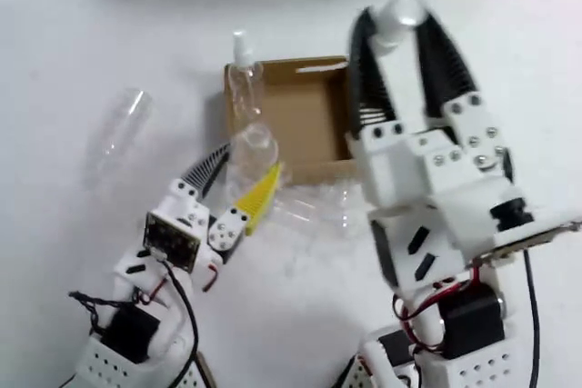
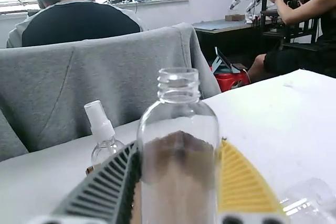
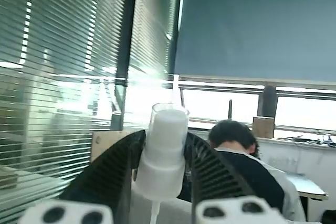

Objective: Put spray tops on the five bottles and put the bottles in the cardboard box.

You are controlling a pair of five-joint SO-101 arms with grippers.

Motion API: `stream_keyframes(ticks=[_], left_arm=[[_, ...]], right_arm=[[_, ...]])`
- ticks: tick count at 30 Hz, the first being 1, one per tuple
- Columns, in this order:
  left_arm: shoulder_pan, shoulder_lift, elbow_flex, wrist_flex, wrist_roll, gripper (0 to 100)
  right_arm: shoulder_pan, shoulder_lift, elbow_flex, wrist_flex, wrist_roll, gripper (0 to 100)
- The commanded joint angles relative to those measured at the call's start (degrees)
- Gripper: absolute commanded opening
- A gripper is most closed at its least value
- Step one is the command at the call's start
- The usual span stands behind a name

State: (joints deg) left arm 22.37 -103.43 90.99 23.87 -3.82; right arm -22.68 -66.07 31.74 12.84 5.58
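Bottle (image 2: 178,145), uncapped, stands upright with its neck open, clamped in the left gripper (image 1: 247,163) beside the box (image 1: 309,65). Spray top (image 3: 163,150) is pinched in the right gripper (image 1: 397,26), raised high, across the box from the neck. Judgement: the right arm carries the top over.

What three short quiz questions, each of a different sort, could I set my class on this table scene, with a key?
1. True or false: the cardboard box already holds five bottles.
2. What is the right claw shut on? A. a bottle. B. a spray top. C. nothing.
3. Fill in: the left claw, shut on an uncapped bottle, has one dark ribbed finger and one ___ finger.
Key: 1 false; 2 B; 3 yellow.
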Motion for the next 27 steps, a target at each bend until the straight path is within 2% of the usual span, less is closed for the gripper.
stream_keyframes(ticks=[1, 8, 13, 21, 27], left_arm=[[0.40, -1.54, 0.44, -2.11, 0.09, 2], [-1.19, -1.54, 3.16, -2.29, -0.44, 2], [-4.88, -1.36, 6.07, -8.18, -0.44, 2], [-5.32, -1.45, 6.07, -8.09, -0.44, 2], [-5.32, -1.36, 6.07, -8.09, -0.44, 2]], right_arm=[[-4.62, 5.58, -7.47, 0.84, 0.09, 1.5], [-7.52, 15.87, -24.62, 17.71, 0.09, 1.5], [-8.92, 18.86, -29.01, 28.09, 0.09, 1.5], [-9.01, 19.56, -28.40, 29.14, 0.09, 1.5], [-9.01, 19.56, -23.56, 21.85, 0.00, 1.5]])
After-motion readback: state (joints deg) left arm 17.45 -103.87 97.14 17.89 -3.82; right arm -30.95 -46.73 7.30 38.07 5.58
